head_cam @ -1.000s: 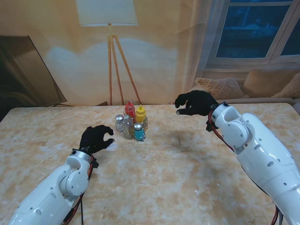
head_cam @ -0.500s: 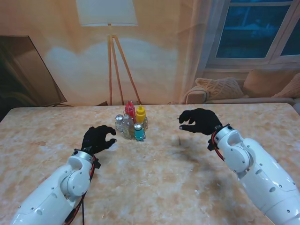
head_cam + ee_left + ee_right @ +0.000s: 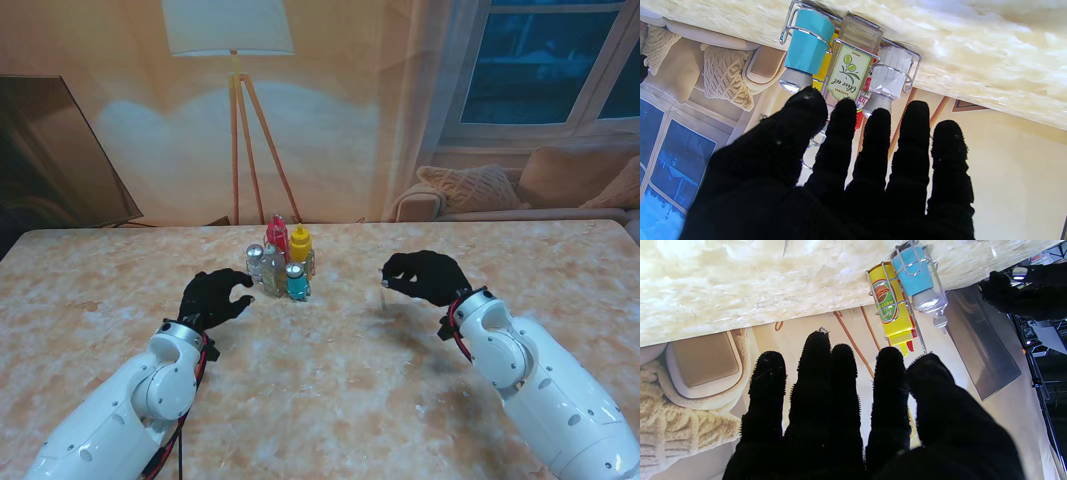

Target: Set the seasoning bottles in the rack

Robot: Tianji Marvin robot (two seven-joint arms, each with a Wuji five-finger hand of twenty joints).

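A wire rack stands on the table's far middle. It holds a red bottle, a yellow mustard bottle, a blue shaker, a white shaker and an olive oil bottle. My left hand hovers just left of the rack, open and holding nothing; the left wrist view shows its fingers spread toward the blue shaker and white shaker. My right hand hangs open to the rack's right, well apart from it. In the right wrist view the mustard bottle stands beyond the right hand.
The marble-patterned table stretches wide around the rack. A floor lamp stands behind the far edge, a sofa with cushions lies at the far right, and a dark panel leans at the far left.
My right hand has come down and back toward me, from beside the far edge to lower over the table. My left hand has crept a little closer to the rack.
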